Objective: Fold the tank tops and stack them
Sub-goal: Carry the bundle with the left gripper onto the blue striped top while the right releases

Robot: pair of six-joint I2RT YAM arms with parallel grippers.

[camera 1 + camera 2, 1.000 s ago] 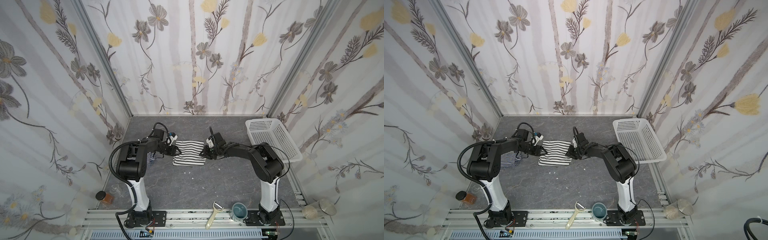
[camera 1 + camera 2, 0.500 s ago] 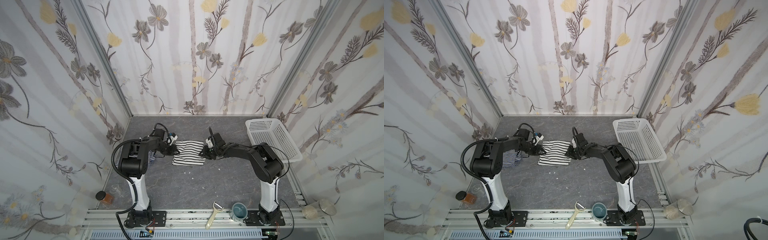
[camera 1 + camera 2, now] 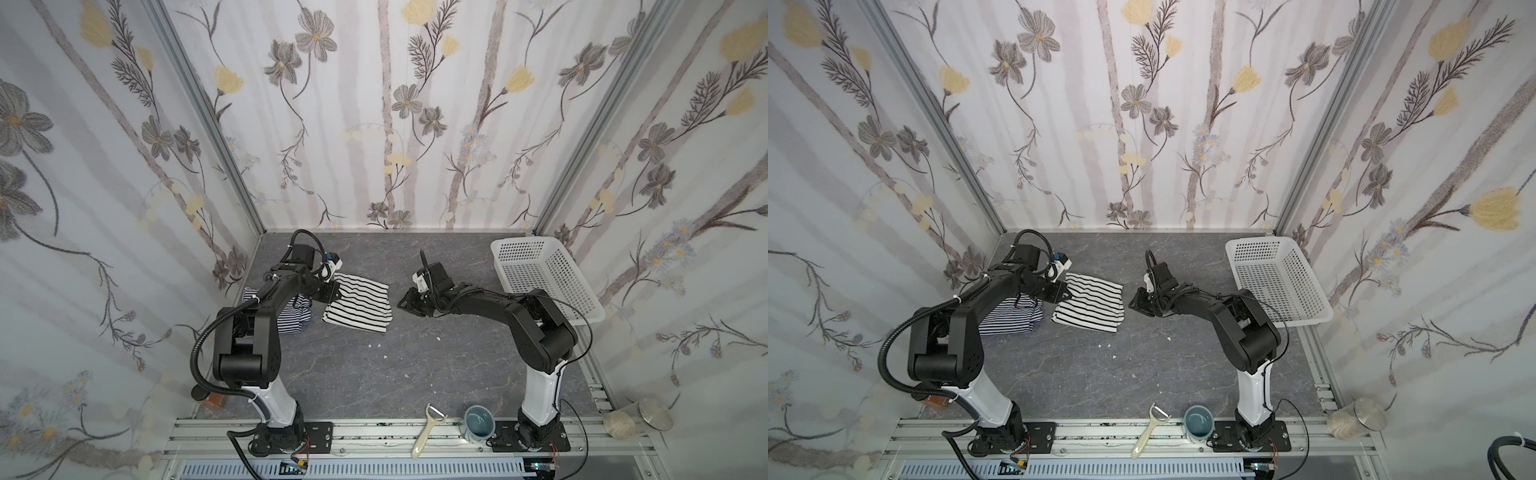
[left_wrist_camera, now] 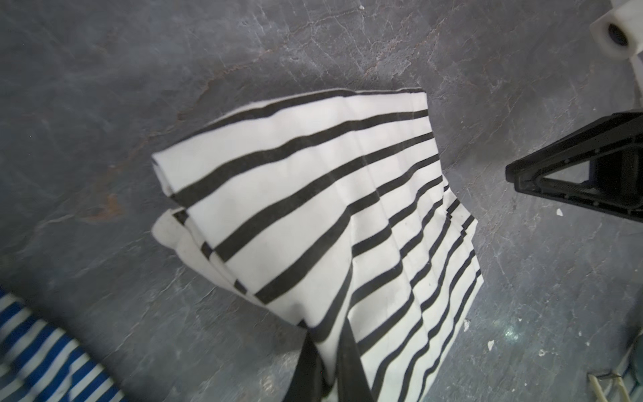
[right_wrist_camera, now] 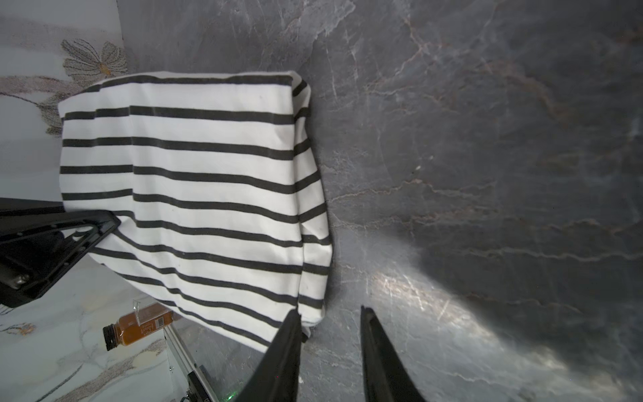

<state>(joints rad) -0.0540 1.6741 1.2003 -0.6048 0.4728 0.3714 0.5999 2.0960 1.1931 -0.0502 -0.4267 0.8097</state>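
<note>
We see the white tank top with wide black stripes (image 3: 361, 303) lying folded into a rough rectangle on the grey table (image 3: 374, 374), left of centre and toward the far side; both top views show it there (image 3: 1092, 305). The left gripper (image 3: 332, 293) is clamped on the left edge of this top. In the left wrist view its two fingers (image 4: 348, 362) are pressed together with the striped cloth (image 4: 313, 209) pinched between them, and the fabric rises in a fold toward the grip.

The navy-striped tank top (image 3: 297, 322) lies just to the left, partly under the left arm. A sliver of table shows between the two garments in a top view (image 3: 1009, 320).

The right gripper (image 3: 405, 305) is low over the table just to the right of the black-striped top, apart from it in both top views. In the right wrist view its fingers (image 5: 288, 348) stand narrowly parted with bare table between them, holding nothing. One fingertip overlaps the cloth's near corner (image 5: 313, 313), but we cannot tell whether it touches.

The white perforated basket (image 3: 544, 274) sits at the far right. A peeler (image 3: 428, 428) and a teal cup (image 3: 478, 422) lie on the near rail.
</note>
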